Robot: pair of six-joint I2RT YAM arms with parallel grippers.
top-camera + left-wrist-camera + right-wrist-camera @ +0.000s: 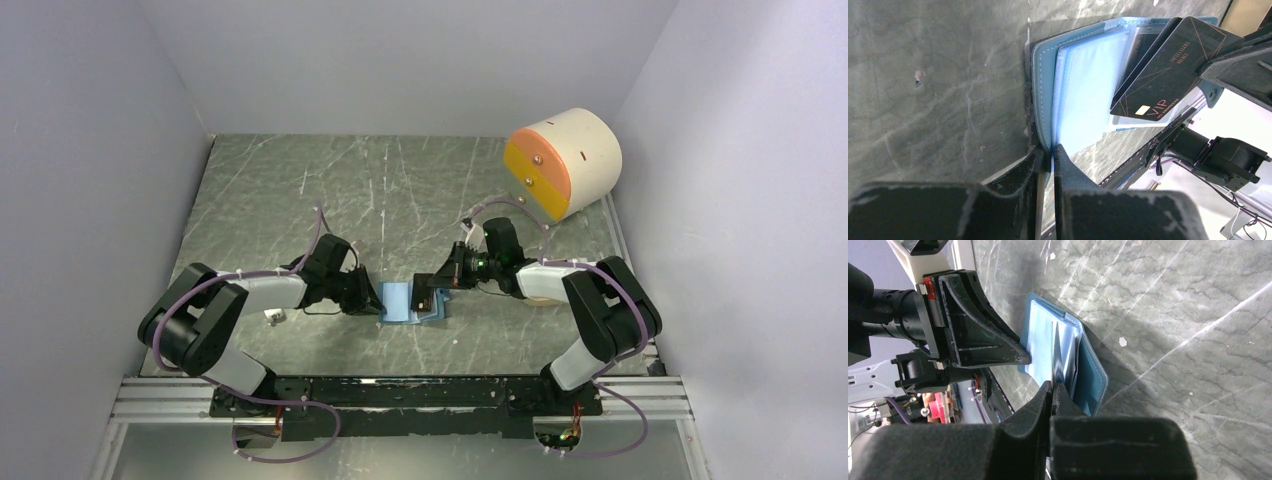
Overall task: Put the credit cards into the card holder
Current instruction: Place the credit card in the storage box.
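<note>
On the grey table (400, 180) the blue card holder (400, 300) lies open at the middle
My left gripper (1052, 151) is clamped on its left edge; my right gripper (1052, 386) pinches a black credit card (1168, 75), tilted over the open holder

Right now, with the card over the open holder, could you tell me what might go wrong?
The credit card, pinched in the right gripper, sits skewed over the card holder, so it may snag instead of entering a pocket. The left gripper pinches only a thin edge; a push could slip it free.
</note>
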